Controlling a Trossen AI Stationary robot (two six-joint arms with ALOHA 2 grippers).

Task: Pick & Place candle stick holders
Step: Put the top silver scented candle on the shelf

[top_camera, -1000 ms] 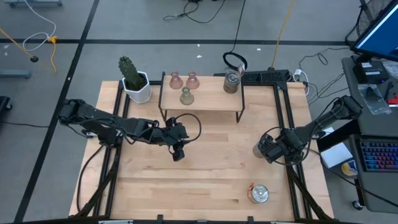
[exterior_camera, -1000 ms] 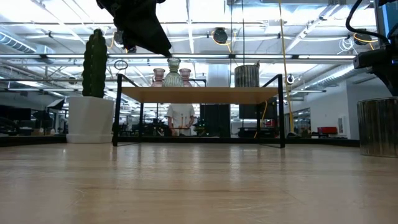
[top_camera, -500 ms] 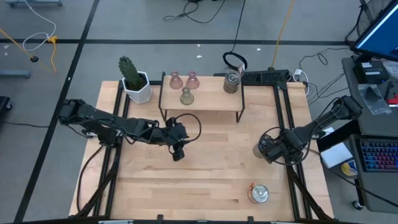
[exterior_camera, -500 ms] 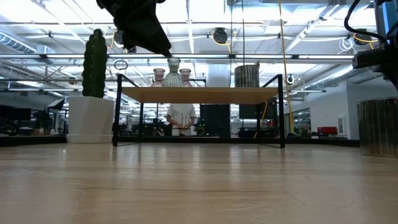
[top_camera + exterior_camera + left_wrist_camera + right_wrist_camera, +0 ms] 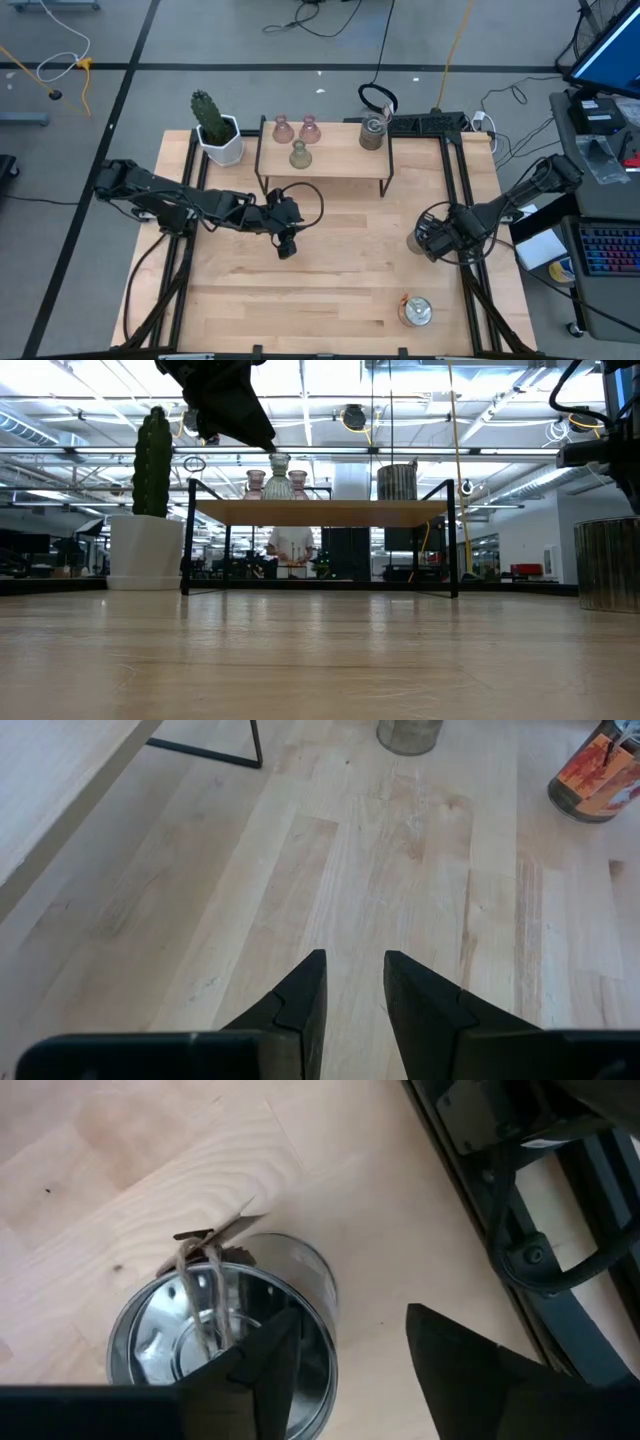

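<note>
Right gripper [image 5: 345, 1360]: at the table's right side, one finger [image 5: 255, 1365] inside the rim of a silver holder [image 5: 225, 1345], the other finger outside its wall; a gap shows between the outer finger and the wall, so the jaws straddle the rim without clamping it
Room, right: the black table frame [image 5: 500, 1140] runs just beyond the outer finger; bare wood lies on the other side of the holder
Left gripper [image 5: 355, 985]: mid-table, high over bare planks, jaws narrowly apart with nothing between them
Room, left: open wood ahead of the jaws; the leg of the small shelf [image 5: 320, 160] stands off to one side, and two silver holders show at the far edge of the left wrist view
Change: across the last second the right arm shifts very slightly at the holder in the high view; the left arm and every holder lie as before
Holder in jaws: shiny round tin cup, open top, twine and a tag [image 5: 205, 1245] tied at its rim
Other holders: two pink glass cones [image 5: 283, 127] and an olive-green cone [image 5: 299, 153] on the shelf top beyond the left jaws; a silver one [image 5: 373, 132] at the shelf's right end; another silver one [image 5: 416, 311] near the table's front edge, well apart from both grippers
Cactus [image 5: 212, 122]: white pot, beside the shelf's left end
</note>
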